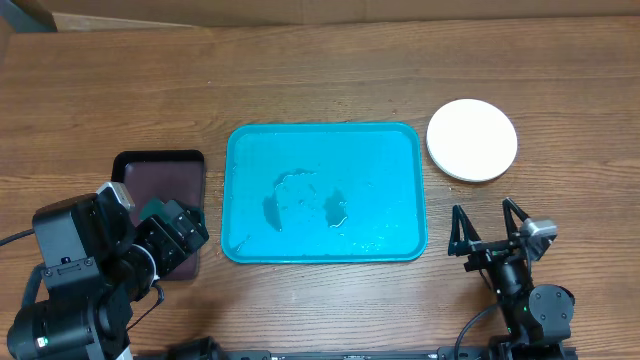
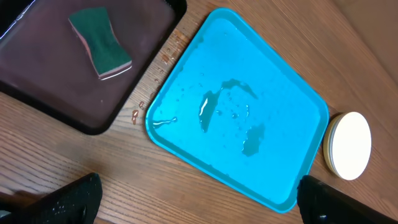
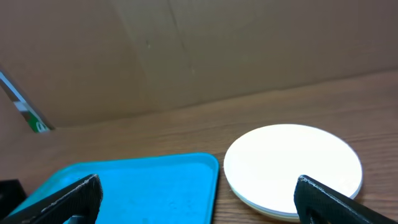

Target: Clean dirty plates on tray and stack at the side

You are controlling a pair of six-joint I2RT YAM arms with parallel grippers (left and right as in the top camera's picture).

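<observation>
Left tool and right tool: both spread apart, empty. Wet teal tray between maroon tray holding sponge and stacked plates on tabletop.

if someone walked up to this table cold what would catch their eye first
The big teal tray in the middle of the table, bare of plates but with puddles of water on it. Next, the stack of plates with a white one on top, sitting on the wood just off the tray's right end. Then the dark tray on the left holding a green sponge, with both grippers open and holding nothing near the front edge.
</observation>
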